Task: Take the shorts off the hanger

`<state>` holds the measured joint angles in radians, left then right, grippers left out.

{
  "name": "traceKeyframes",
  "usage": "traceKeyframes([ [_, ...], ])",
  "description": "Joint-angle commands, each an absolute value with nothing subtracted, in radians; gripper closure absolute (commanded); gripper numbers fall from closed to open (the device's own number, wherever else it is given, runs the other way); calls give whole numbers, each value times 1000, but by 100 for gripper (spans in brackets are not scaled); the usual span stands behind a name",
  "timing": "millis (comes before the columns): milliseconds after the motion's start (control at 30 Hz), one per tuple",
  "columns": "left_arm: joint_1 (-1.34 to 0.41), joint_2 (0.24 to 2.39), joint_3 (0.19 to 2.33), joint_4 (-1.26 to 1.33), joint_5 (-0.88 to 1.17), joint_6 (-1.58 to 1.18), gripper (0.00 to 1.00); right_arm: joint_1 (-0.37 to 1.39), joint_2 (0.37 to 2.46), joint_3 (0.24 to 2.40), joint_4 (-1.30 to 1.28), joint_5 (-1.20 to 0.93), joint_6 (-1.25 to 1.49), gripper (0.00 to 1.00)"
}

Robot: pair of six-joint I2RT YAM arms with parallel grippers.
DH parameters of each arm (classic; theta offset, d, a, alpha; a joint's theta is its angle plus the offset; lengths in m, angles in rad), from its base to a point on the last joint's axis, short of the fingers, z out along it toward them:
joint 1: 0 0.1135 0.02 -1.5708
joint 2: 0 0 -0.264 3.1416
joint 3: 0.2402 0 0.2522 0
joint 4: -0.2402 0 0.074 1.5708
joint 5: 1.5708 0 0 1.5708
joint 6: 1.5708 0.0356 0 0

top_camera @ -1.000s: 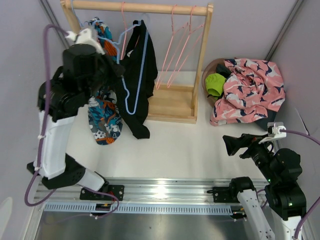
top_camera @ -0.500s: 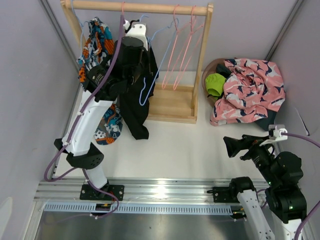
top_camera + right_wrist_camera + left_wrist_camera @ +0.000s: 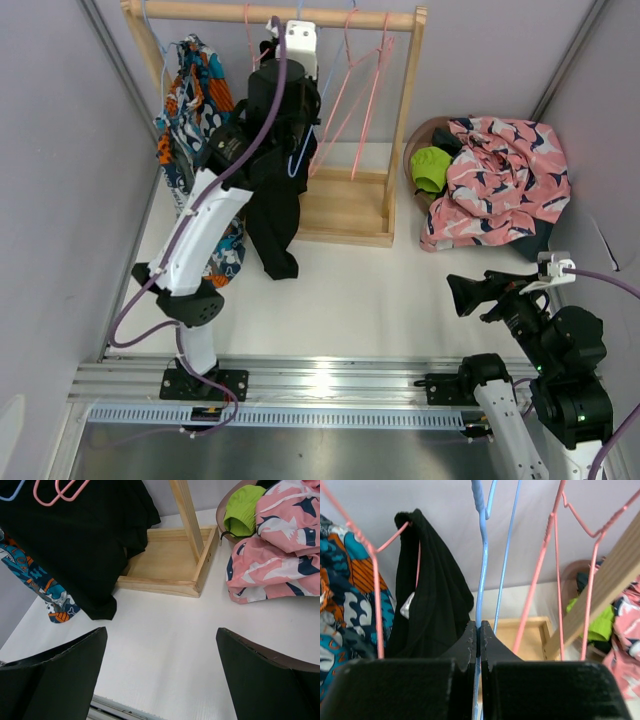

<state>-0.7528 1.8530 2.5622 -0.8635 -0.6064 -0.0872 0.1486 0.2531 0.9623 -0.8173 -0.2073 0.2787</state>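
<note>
The left hand (image 3: 479,636) is clenched on the blue hanger (image 3: 481,565) beside the black shorts (image 3: 432,600), near the surface's far edge. The likely next move is hanging its hook on the rail. The right hand (image 3: 160,675) hangs released at the near-right corner.

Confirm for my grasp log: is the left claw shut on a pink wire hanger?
No, the left wrist view shows the left claw shut on the thin light blue wire hanger.

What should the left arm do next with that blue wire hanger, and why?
Probably settle the blue wire hanger onto the wooden rail and open. The left gripper is shut on it, it looks bare, and the plain black shorts hang on a pink hanger beside it.
</note>
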Motion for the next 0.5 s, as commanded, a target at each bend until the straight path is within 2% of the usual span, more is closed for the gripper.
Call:
traceKeyframes([
  [0,-753,1896,2605,-664,-663,14,100,155,242,957,-785,-202,275,1],
  [367,-655,1959,2592,-580,-574,-31,100,153,241,951,-779,-202,276,1],
  [467,-655,1954,2553,-601,-546,-34,91,150,239,948,-776,-202,276,0],
])
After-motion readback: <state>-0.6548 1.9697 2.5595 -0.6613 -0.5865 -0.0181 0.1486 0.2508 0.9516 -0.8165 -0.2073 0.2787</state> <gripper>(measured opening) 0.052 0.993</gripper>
